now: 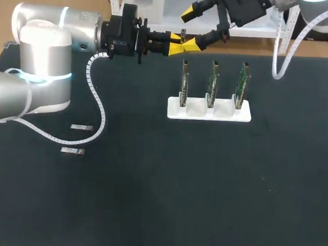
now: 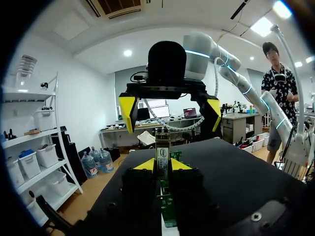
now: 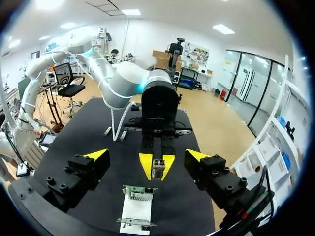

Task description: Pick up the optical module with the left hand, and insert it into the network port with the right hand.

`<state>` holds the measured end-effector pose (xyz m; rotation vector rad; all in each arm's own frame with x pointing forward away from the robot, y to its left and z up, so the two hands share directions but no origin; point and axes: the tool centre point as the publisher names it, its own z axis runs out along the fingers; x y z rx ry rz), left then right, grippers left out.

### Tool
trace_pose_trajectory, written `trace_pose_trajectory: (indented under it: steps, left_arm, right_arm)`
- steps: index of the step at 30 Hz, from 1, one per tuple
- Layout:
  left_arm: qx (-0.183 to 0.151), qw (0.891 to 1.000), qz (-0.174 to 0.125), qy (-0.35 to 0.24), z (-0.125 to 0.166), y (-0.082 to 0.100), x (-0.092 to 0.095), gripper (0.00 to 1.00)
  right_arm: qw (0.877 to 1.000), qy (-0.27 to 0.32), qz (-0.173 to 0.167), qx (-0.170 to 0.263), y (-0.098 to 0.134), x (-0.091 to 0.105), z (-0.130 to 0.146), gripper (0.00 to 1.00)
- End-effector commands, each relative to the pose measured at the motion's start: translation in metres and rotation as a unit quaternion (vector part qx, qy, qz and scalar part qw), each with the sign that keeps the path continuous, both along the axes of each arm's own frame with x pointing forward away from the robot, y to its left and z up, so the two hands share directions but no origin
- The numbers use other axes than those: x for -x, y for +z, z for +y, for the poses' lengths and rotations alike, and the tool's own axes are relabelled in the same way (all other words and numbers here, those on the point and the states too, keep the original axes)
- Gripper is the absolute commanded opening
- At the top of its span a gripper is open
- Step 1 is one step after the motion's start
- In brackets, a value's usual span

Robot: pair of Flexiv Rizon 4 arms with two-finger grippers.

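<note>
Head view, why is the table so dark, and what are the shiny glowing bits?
Head view: the table is a black mat, so shadows hardly show on it; the left arm has bright glints and a glowing ring. Left wrist view: the right arm shows blue glowing rings too.

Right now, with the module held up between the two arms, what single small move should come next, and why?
Probably close the right gripper on the optical module. The left gripper is shut on one end, and its free end sits centred between the right gripper's wide-open fingers, untouched, so the handover seems to need only that grasp.
</note>
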<state>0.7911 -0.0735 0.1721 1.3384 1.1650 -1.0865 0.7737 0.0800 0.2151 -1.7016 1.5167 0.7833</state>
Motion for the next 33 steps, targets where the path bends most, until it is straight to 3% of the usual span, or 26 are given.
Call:
trace_pose_trajectory:
  steps: [1, 12, 33]
  left_arm:
    - [-0.001, 1.000, 0.000, -0.002, 0.000, 0.000, -0.002, 0.00]
    - [-0.001, 1.000, 0.000, -0.002, 0.000, 0.000, -0.002, 0.00]
    - [-0.001, 1.000, 0.000, -0.002, 0.000, 0.000, -0.002, 0.00]
  right_arm:
    - [1.000, 0.008, 0.006, 0.007, -0.003, -0.008, 0.004, 1.00]
    - [1.000, -0.004, 0.000, 0.019, -0.010, -0.013, -0.006, 1.00]
    - [1.000, -0.002, 0.001, 0.021, -0.013, -0.014, 0.003, 1.00]
